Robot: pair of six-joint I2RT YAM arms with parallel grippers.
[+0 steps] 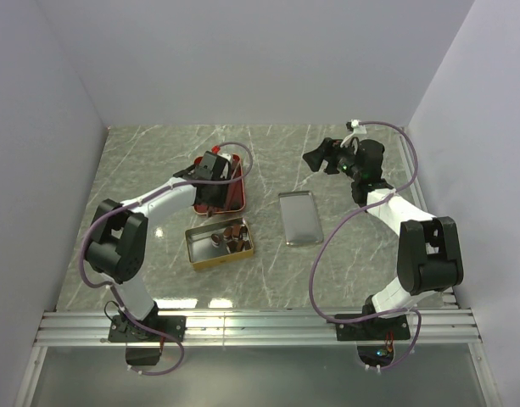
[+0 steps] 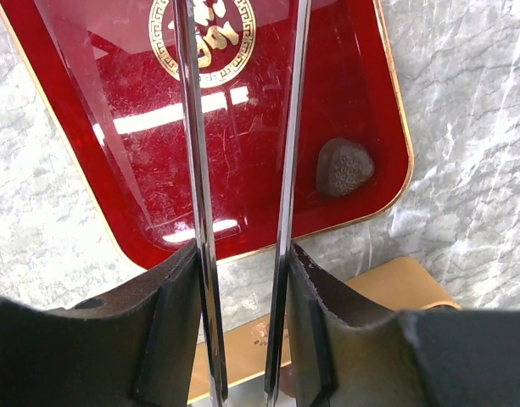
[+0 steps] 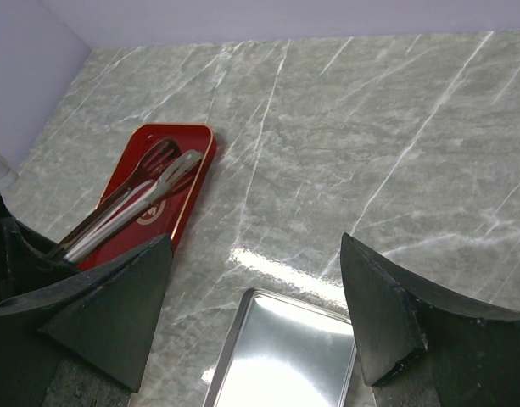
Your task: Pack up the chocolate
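The left gripper (image 2: 243,273), closing on metal tongs (image 2: 192,170) whose blades stand apart over the red tray (image 2: 344,76), has one chocolate piece (image 2: 344,167) just right of the right blade, the gold tin (image 2: 395,284) back toward the wrist, while the farther right gripper (image 3: 255,246), fingers spread, hangs above the lid (image 3: 285,356).

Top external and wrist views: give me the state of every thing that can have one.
gold tin: open, several chocolate pieces inside.
lid: off, lying flat apart from the tin.
red tray: one chocolate piece visible in it.
tongs: held over the tray, blades apart.
left gripper: fingers closing on the tongs.
right gripper: fingers open, empty.
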